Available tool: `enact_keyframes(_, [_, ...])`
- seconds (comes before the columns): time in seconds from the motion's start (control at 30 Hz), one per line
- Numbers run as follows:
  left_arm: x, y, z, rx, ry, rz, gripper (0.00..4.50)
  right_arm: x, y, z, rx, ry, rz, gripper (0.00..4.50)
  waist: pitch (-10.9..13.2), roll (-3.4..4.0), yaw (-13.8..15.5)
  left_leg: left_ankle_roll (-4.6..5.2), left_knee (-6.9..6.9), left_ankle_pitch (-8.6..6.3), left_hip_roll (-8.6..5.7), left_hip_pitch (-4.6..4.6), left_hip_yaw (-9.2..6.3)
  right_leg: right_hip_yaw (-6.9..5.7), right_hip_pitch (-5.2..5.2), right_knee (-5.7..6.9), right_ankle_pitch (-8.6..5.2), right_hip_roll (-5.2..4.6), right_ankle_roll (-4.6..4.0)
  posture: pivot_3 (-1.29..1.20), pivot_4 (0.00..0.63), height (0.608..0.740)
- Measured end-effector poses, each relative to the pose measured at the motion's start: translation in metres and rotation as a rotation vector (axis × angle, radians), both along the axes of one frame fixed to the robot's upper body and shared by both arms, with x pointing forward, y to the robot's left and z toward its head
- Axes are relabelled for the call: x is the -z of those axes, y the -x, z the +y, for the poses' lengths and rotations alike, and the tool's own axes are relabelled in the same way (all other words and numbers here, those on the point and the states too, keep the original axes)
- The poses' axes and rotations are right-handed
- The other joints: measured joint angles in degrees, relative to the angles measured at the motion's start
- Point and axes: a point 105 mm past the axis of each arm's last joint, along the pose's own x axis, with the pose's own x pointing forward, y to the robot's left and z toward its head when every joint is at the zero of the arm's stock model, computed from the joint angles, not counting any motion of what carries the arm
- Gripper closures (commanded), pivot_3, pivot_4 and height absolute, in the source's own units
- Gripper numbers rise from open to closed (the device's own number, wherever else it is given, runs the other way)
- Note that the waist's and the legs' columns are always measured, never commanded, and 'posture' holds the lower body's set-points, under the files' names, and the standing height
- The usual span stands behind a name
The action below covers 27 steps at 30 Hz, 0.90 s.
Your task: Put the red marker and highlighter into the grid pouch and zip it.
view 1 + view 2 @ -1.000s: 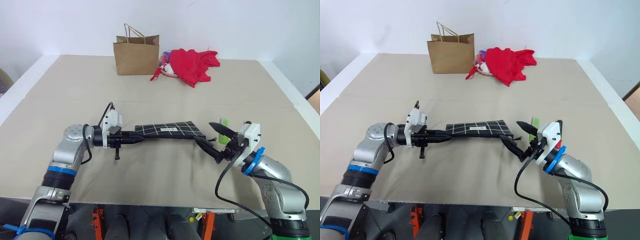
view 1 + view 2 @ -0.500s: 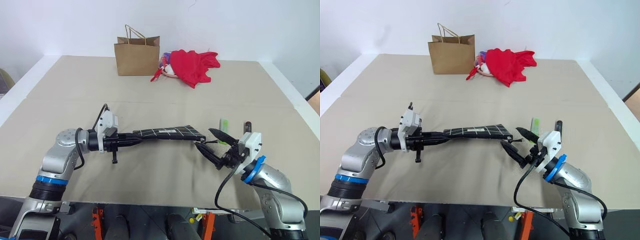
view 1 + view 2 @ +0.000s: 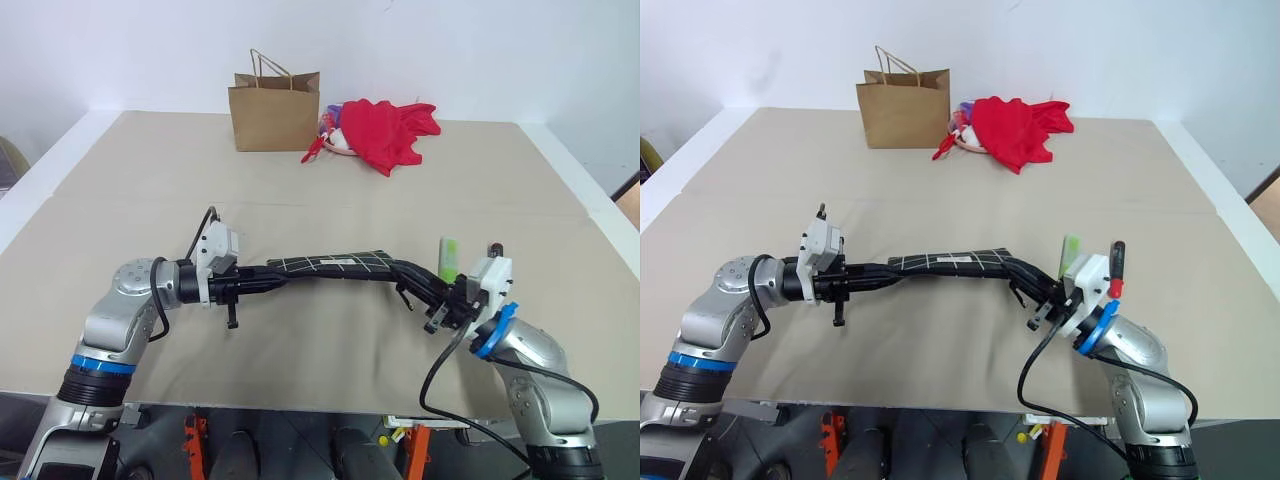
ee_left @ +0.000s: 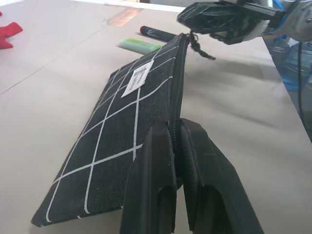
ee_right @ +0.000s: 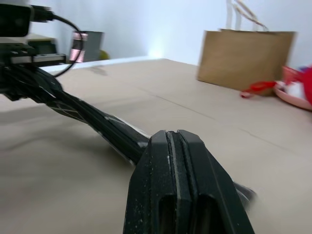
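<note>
The grid pouch (image 3: pixel 335 264) hangs level above the table, held by my left gripper alone, zipper edge up. My left gripper (image 3: pixel 278 281) is shut on its left end, fingers (image 4: pixel 156 146) pinching the zipper seam. Just over the pouch's right end, by the dangling pull cord (image 4: pixel 197 46), my right gripper (image 3: pixel 405 270) is shut. The light-green highlighter (image 3: pixel 448 258) lies on the table just behind the right gripper. Next to it lies the red marker (image 3: pixel 1115 268), a black barrel with a red end, partly covered by my right wrist.
A brown paper bag (image 3: pixel 273 110) stands at the back of the beige table (image 3: pixel 150 180). A red cloth heap (image 3: pixel 385 130) lies right of it. The table's white rim (image 3: pixel 590 190) runs along the right side.
My right gripper went from wide open to shut and moved left over the pouch's right end. The left gripper kept its hold on the left end.
</note>
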Motion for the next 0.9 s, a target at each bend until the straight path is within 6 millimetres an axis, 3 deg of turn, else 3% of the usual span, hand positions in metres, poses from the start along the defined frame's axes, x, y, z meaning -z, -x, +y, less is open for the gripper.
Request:
enact_keyframes(0.07, [0.0, 0.0, 0.0, 0.002, -0.002, -0.008, 4.5, 0.001, 0.002, 0.014, -0.069, 0.034, 0.026, 4.37, 0.02, 0.03, -0.03, 0.0, 0.0, 0.0, 0.0, -0.01, 0.0, 0.0, -0.02, -0.01, 0.0, 0.0, 0.0, 0.0, 0.15, 0.74])
enact_keyframes(0.27, [0.004, 0.006, -0.016, 0.06, -0.004, -0.045, 4.5, -0.009, 0.011, 0.08, -0.346, 0.147, 0.045, 4.37, 0.03, 0.05, 0.03, -0.01, -0.02, 0.0, 0.0, -0.03, -0.03, -0.04, -0.02, -0.04, -0.01, 0.0, -0.03, 0.0, 0.15, 0.74])
enact_keyframes(0.47, [0.007, 0.005, -0.023, 0.082, -0.027, -0.064, 4.5, -0.01, -0.001, 0.105, -0.368, 0.197, 0.06, 4.37, 0.03, 0.05, 0.19, -0.01, -0.04, 0.0, 0.0, -0.11, -0.08, -0.12, -0.06, -0.08, -0.03, 0.0, -0.02, 0.0, 0.15, 0.74])
enact_keyframes(0.63, [0.011, 0.006, -0.03, 0.095, -0.02, -0.057, 4.5, -0.012, -0.006, 0.112, -0.363, 0.205, 0.056, 4.37, 0.04, 0.05, 0.25, -0.01, -0.08, 0.0, 0.0, -0.14, -0.13, -0.18, -0.07, -0.08, -0.06, 0.0, -0.02, 0.0, 0.15, 0.74])
enact_keyframes(0.73, [0.012, 0.007, -0.031, 0.099, -0.022, -0.055, 4.5, -0.01, -0.006, 0.107, -0.355, 0.156, 0.128, 3.51, 0.04, 0.05, 0.24, -0.01, -0.09, 0.0, 0.0, -0.14, -0.15, -0.19, -0.06, -0.08, -0.06, 0.0, -0.03, 0.0, 0.15, 0.74])
enact_keyframes(0.9, [0.012, 0.009, -0.031, 0.104, -0.021, -0.059, 4.5, -0.018, 0.007, 0.088, -0.38, 0.086, 0.167, 1.06, 0.05, 0.06, 0.23, -0.01, -0.09, 0.0, 0.0, -0.14, -0.15, -0.2, -0.05, -0.08, -0.07, -0.01, -0.03, 0.0, 0.15, 0.74])
